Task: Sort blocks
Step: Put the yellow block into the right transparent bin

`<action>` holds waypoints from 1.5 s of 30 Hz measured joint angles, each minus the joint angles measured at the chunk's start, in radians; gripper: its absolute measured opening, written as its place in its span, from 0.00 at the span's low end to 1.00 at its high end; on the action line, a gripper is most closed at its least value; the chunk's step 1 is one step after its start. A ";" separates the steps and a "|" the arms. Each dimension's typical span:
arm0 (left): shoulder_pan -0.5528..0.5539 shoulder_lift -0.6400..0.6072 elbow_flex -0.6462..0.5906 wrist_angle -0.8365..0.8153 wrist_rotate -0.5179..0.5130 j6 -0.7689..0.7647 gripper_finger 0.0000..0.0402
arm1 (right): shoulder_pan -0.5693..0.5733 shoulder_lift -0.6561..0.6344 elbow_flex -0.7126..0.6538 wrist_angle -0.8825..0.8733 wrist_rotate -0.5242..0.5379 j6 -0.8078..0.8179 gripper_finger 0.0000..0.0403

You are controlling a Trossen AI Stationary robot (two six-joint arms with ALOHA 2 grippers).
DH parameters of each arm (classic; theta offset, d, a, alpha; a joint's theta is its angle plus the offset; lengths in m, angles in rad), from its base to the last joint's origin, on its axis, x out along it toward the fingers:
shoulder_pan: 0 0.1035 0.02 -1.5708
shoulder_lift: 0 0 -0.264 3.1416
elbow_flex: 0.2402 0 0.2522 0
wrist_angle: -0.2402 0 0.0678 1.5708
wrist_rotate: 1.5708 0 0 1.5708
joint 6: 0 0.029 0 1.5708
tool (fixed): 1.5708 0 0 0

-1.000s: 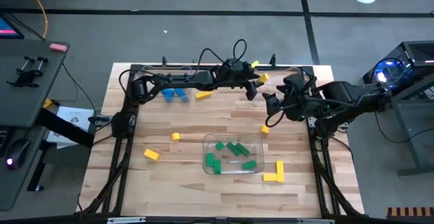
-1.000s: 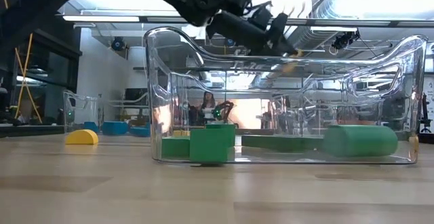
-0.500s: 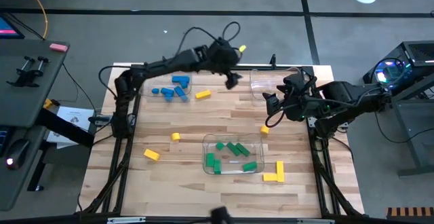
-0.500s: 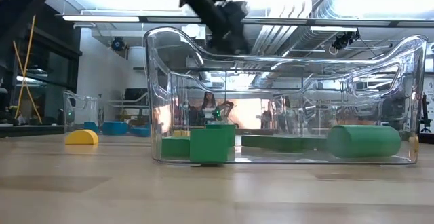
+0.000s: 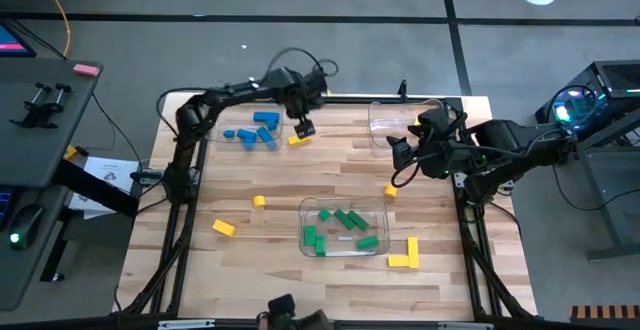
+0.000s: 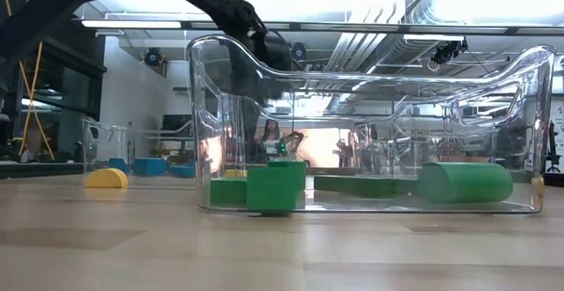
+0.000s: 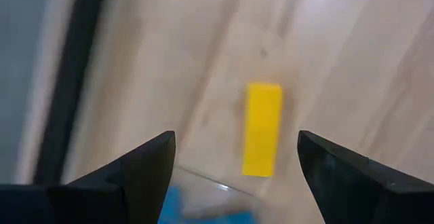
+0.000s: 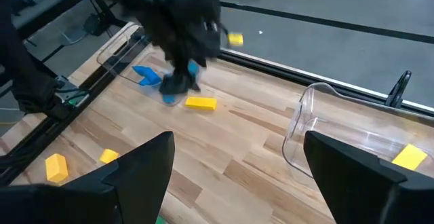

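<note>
My left gripper [image 5: 303,127] [image 7: 234,176] hangs open near the table's far edge, above a yellow bar block [image 5: 298,140] [image 7: 263,127] that lies flat on the wood between the lines of its fingers. Right beside the bar is a clear tray holding blue blocks [image 5: 255,132] [image 8: 146,75]. My right gripper [image 5: 399,151] [image 8: 234,183] waits open, raised over the table's right half. Green blocks [image 5: 343,228] [image 6: 275,188] lie in a clear tray near the middle. A yellow block [image 8: 409,156] lies in the clear tray at far right [image 5: 395,118].
Loose yellow blocks lie on the wood: a small one [image 5: 258,201], one toward the near left [image 5: 223,228], one on the right [image 5: 390,192], and an L-shaped one [image 5: 405,256] near the green tray. Bare wood lies between the trays.
My left gripper has swung from over the far-right clear tray toward the table's left, along the far edge, and has come down over the yellow bar beside the blue tray. The right arm has kept still.
</note>
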 joint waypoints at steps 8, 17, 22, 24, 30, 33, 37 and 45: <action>-0.082 0.122 -0.003 -0.072 -0.074 0.053 0.73 | 0.000 0.000 0.000 0.020 0.000 0.003 0.81; -0.076 0.177 -0.002 -0.063 -0.117 0.044 0.73 | 0.000 0.000 0.000 0.050 -0.005 0.003 0.81; -0.063 0.185 -0.013 -0.065 0.004 0.044 0.71 | 0.000 0.000 0.000 0.059 -0.007 0.003 0.81; -0.070 0.182 -0.026 -0.061 0.003 0.040 0.66 | 0.000 0.000 0.000 0.059 -0.009 0.002 0.81; -0.103 0.181 -0.037 -0.064 -0.009 0.025 0.26 | 0.000 0.000 0.000 0.055 -0.011 -0.002 0.81; -0.110 0.172 -0.015 -0.080 -0.011 0.025 0.12 | 0.000 0.000 0.000 0.055 -0.011 -0.006 0.81; -0.104 0.123 0.064 -0.094 -0.017 0.013 0.12 | 0.000 0.001 0.000 0.052 -0.010 -0.008 0.81; -0.108 -0.037 0.157 0.241 0.192 -0.158 0.12 | 0.000 0.001 0.000 0.049 -0.029 -0.008 0.81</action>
